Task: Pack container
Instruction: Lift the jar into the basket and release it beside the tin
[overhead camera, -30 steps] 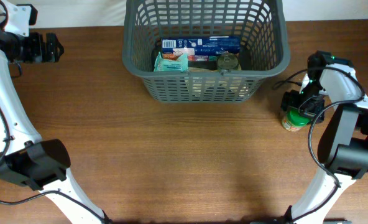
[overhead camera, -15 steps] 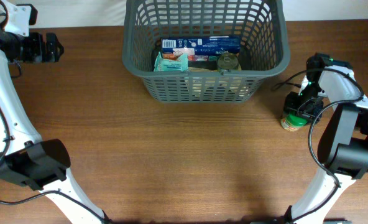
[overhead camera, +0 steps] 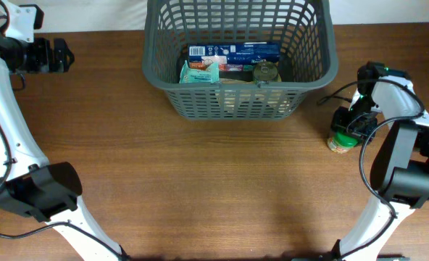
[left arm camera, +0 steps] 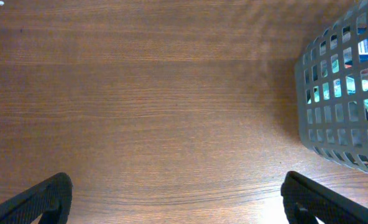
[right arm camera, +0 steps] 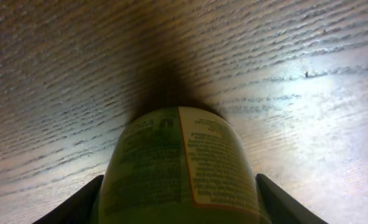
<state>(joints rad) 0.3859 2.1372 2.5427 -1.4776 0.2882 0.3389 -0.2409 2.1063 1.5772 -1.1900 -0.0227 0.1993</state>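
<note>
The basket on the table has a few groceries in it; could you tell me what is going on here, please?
Two robot arms are packing the grey basket, which holds a blue box, a teal packet and a dark-lidded jar. The right gripper is closed around a green-lidded jar resting on the table to the basket's right. The left gripper hangs open over the wood on the basket's left, holding nothing.

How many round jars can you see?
2. One jar sits in the basket, in front of the blue box. The other jar stands on the table, in the right gripper. More may be hidden in there.
</note>
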